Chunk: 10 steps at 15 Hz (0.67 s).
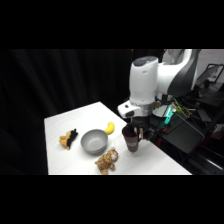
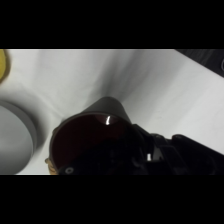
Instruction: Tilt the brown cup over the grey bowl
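The brown cup (image 1: 131, 139) stands upright just right of the grey bowl (image 1: 94, 141), under my gripper (image 1: 136, 131). The gripper comes down from above and is shut on the cup's rim. Whether the cup's base touches the table cannot be made out. In the wrist view the cup (image 2: 95, 131) fills the lower middle, its dark mouth facing the camera, and my gripper (image 2: 142, 152) holds the rim at its right side. The bowl (image 2: 17, 135) shows at the left edge, apart from the cup.
A yellow banana toy (image 1: 109, 128) lies behind the bowl, also seen as a yellow banana toy (image 2: 2, 65) in the wrist view. A striped plush tiger (image 1: 107, 160) lies in front of the bowl. A small brown-and-black toy (image 1: 68, 139) sits to its left. The white table (image 1: 165, 162) ends near the cup's right.
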Available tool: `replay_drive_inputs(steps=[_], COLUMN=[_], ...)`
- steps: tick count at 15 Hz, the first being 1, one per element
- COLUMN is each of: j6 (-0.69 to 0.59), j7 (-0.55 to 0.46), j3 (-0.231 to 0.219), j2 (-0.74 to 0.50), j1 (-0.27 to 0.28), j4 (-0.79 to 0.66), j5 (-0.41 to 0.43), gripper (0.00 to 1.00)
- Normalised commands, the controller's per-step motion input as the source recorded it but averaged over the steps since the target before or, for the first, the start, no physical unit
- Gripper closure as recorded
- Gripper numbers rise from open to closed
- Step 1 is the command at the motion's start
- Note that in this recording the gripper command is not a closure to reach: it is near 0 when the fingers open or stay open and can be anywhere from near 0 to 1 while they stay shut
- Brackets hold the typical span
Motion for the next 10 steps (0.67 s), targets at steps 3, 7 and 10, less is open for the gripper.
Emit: replay_drive_inputs(steps=[3,7,10], j6=[-0.7,-0.75,-0.77], j7=[-0.56,-0.87,-0.73], j3=[-0.146,-0.255,-0.167], j2=[-0.13,0.3,0.62], j1=[-0.15,-0.261,-0.304], j4=[0.47,0.77,0.89], j5=[0.386,0.628,0.511], gripper=[0.05,0.03,0.04])
